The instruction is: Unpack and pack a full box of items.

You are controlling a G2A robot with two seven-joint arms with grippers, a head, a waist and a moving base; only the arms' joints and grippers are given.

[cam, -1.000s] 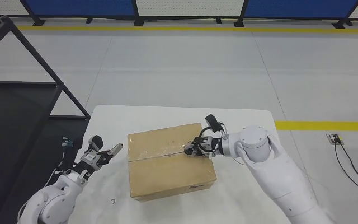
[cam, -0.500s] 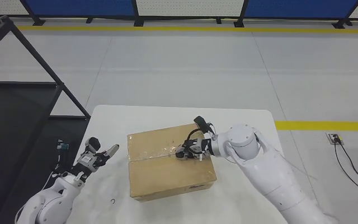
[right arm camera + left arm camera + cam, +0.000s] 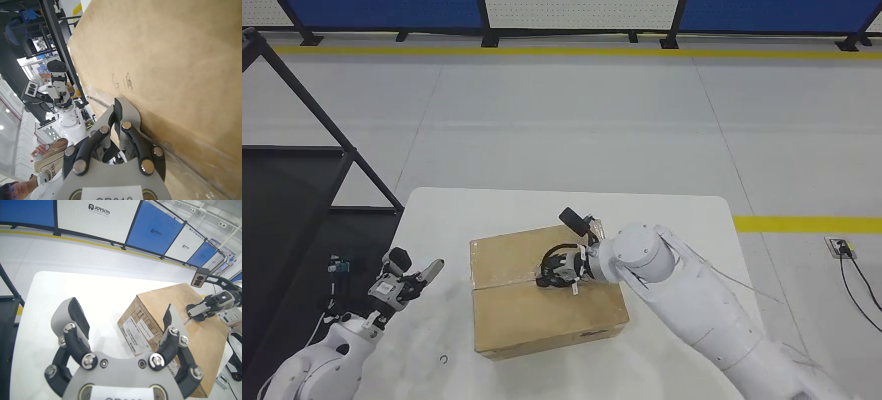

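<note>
1. The brown cardboard box (image 3: pixel 532 318) sits shut near the middle of the white desk (image 3: pixel 672 215). Clear tape (image 3: pixel 504 284) runs along the line where its two top flaps meet.
2. The right hand (image 3: pixel 542 279) is clenched with nothing in it, and its tips press on that taped line. This looks like the first step, getting the box open (nothing is unpacked yet).
3. Next, it likely needs to push along the line to the box's edge to split the tape. Then it can lift the flaps.
4. The left hand (image 3: pixel 414 262) is released and holds nothing. It is well apart from the box, near the desk's side edge.
5. There is bare desk beside the box and behind it, so the flaps and the items should have room.
</note>
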